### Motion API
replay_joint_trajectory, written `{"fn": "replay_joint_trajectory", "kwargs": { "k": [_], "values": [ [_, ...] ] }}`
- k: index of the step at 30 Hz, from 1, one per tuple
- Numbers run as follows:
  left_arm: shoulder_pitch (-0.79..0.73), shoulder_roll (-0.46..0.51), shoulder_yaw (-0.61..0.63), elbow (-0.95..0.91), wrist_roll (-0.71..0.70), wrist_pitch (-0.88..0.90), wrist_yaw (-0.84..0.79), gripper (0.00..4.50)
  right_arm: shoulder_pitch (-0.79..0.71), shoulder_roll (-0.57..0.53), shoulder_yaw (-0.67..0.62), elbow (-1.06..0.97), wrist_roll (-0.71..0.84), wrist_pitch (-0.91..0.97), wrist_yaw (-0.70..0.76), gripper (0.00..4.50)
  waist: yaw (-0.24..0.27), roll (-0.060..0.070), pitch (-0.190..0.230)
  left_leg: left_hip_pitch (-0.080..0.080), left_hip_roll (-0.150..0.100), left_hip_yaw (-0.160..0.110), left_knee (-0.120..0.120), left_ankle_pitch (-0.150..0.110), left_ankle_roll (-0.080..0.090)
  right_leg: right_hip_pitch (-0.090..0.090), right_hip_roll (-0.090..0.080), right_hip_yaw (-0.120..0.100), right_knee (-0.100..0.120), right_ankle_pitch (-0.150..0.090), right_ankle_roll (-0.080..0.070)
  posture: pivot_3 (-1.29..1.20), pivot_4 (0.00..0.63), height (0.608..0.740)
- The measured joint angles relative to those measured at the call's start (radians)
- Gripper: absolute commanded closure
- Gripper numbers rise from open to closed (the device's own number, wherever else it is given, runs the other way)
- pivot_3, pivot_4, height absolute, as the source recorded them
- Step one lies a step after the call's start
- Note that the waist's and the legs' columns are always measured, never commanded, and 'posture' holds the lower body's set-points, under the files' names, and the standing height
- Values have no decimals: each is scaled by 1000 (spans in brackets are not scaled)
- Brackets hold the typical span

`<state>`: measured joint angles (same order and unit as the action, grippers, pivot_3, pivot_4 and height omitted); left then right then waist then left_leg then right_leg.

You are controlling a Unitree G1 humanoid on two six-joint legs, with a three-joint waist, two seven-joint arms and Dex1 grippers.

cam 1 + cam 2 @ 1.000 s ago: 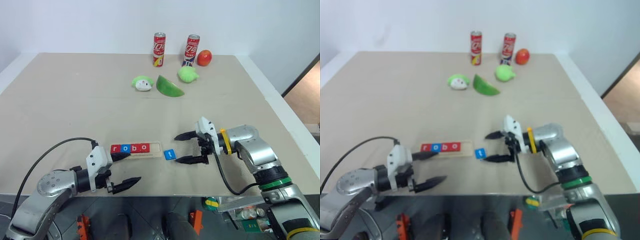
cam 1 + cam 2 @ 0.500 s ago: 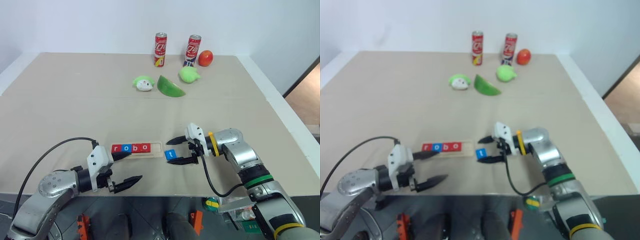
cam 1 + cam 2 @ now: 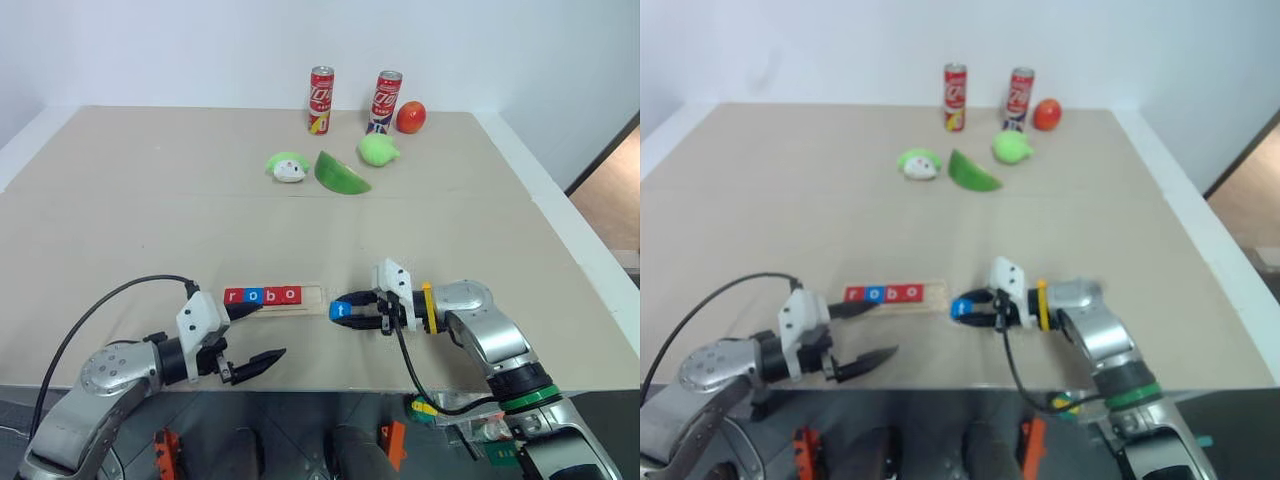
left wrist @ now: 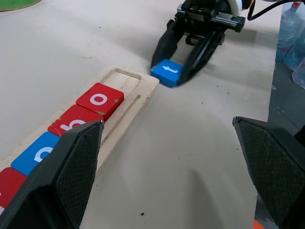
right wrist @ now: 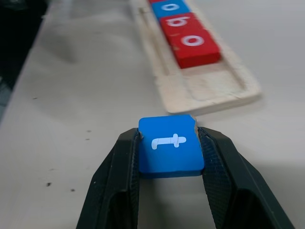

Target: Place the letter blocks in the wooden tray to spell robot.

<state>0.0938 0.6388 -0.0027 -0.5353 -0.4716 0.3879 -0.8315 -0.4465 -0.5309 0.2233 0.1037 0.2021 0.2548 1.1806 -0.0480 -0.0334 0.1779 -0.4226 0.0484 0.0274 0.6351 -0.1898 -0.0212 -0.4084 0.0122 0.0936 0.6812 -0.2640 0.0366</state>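
Observation:
The wooden tray lies near the table's front edge and holds four letter blocks in a row, red r, blue o, red b, then another red o; its right end slot is bare. Just right of the tray lies the blue t block, flat on the table. My right gripper is shut on this block, one finger against each side. My left gripper is open at the tray's left front, its far finger by the r end, with nothing between the fingers.
At the back of the table stand two red cans beside a red fruit. Closer in lie a green wedge, a green round toy and a green-and-white toy. The table's front edge runs just under both grippers.
My right gripper has slid left and lower toward the tray, and its fingers have closed from wide open onto the sides of the blue t block. The left gripper has stayed put.

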Motion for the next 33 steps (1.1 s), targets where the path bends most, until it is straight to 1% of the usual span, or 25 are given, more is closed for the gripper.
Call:
{"fn": "replay_joint_trajectory", "kwargs": {
  "k": [4, 6, 7, 9, 14, 16, 18, 28, 33],
  "values": [
    [-2, -1, 0, 7, 3, -12, 0, 0, -28, -4, -31, 1, 7, 32, -29, 3271, -2, 0, 0, 0, 0, 1, 0, 0, 0, -1, 0, 1, 0, 1, -1, 0, 150, 740],
    [-9, -2, 0, 11, 9, -20, -2, 0, -117, 9, -36, 24, 13, 35, -24, 3271, -3, 0, 0, 0, 1, 1, 0, 0, 0, -1, 1, 1, 0, 1, 0, 0, 150, 740],
    [-9, -2, 0, 11, 10, -21, -2, 0, -120, 10, -36, 25, 13, 35, -24, 3271, -3, 0, 0, 0, 1, 1, 0, 0, 0, -1, 1, 1, 0, 1, 0, 0, 150, 740],
    [-11, -4, -2, 16, 15, -29, -2, 0, -184, 44, -12, 45, 13, 27, 0, 3271, -1, 0, 0, 0, 1, 0, -1, 0, 0, -1, 1, 0, 0, 0, -1, 0, 150, 740],
    [-9, -7, -3, 17, 23, -37, -1, 0, -202, 78, 38, 88, -14, -4, 13, 3271, -1, 0, 0, -1, 1, 0, -1, 0, 0, -1, 1, 0, 0, -1, -1, 0, 150, 740],
    [-6, -14, -4, 17, 30, -39, 0, 0, -208, 107, 86, 128, -41, -18, 14, 3271, -1, 0, 0, -1, 0, 0, -1, 0, 0, -1, 0, 0, 0, -1, -1, 0, 150, 740],
    [11, -24, -4, 17, 34, -42, 13, 0, -236, 120, 121, 194, -72, -72, 40, 3271, 0, 0, 0, -1, 0, 0, 0, 0, 0, 0, 0, -1, 0, 0, 0, 0, 150, 740],
    [16, -28, -4, 15, 38, -41, 20, 0, -280, 145, 122, 296, -89, -161, 57, 3271, 0, 0, 0, 0, 1, 0, 0, 0, 0, 0, 0, -1, 0, 0, -1, 0, 150, 740],
    [19, -28, -4, 15, 38, -41, 22, 0, -295, 150, 122, 316, -90, -164, 62, 3271, 0, 0, 0, 0, 1, 0, 0, 0, 0, 0, 0, -1, 0, 1, -1, 0, 150, 740]
  ]
}}
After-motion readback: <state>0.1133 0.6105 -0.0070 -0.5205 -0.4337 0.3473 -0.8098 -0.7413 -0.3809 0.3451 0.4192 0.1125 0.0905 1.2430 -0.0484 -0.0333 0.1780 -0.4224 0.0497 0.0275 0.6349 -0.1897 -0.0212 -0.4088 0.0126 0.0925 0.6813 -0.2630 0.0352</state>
